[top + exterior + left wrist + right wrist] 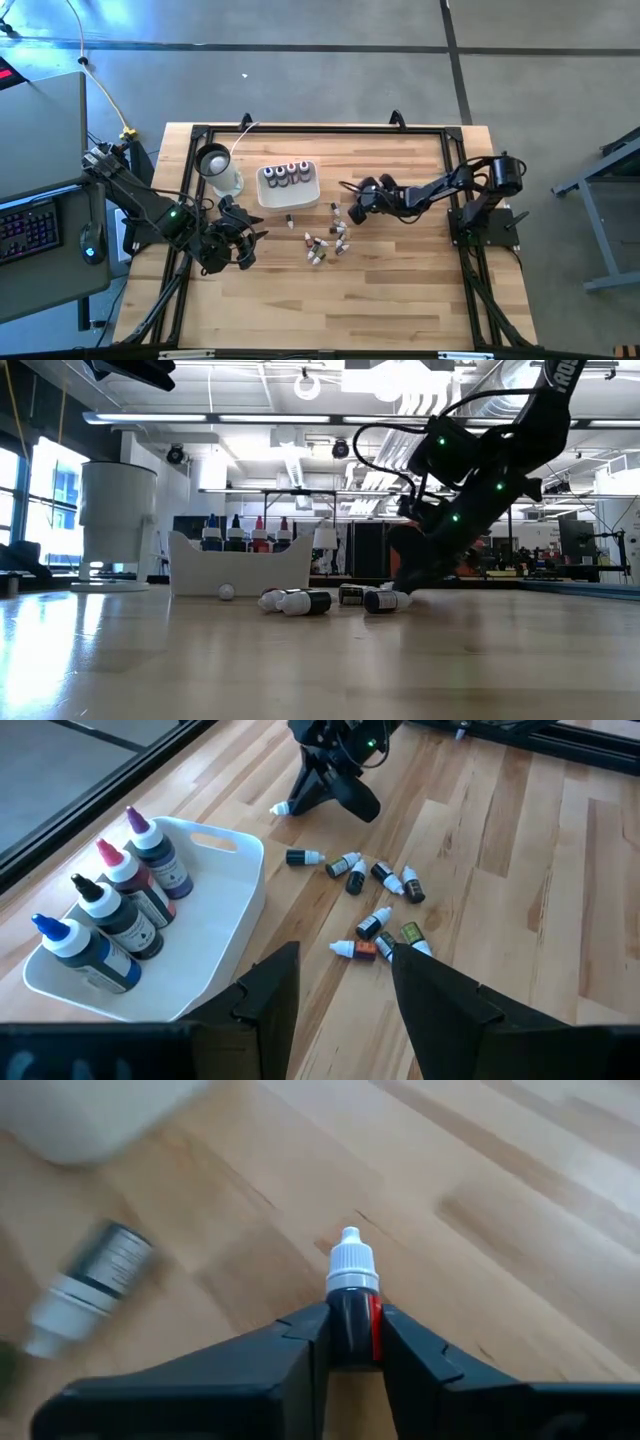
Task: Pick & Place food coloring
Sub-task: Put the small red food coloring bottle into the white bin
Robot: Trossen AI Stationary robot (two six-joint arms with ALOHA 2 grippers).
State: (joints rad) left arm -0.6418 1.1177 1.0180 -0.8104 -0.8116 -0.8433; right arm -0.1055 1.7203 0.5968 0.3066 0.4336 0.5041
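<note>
Right gripper (352,1342): fingers clamped on one food coloring bottle (352,1295), red-labelled dark body pinched between the tips, white cap pointing forward, long axis in line with the fingers; low over the table (400,300), just beside the white tray (290,190) on its right-arm side. From the tray, the held bottle lies near its open side, so the placing move appears to turn on a short carry toward the tray, cap leading. Tray contents: four larger upright bottles (120,910) along one wall, remainder bare. Loose food coloring (325,240): a cluster of small bottles lying on their sides, near the tray's front edge, between the two arms; one stray (290,217) closer to the tray. Left gripper (340,995): fingers apart, empty, hovering near the tray's front left corner, waiting.
</note>
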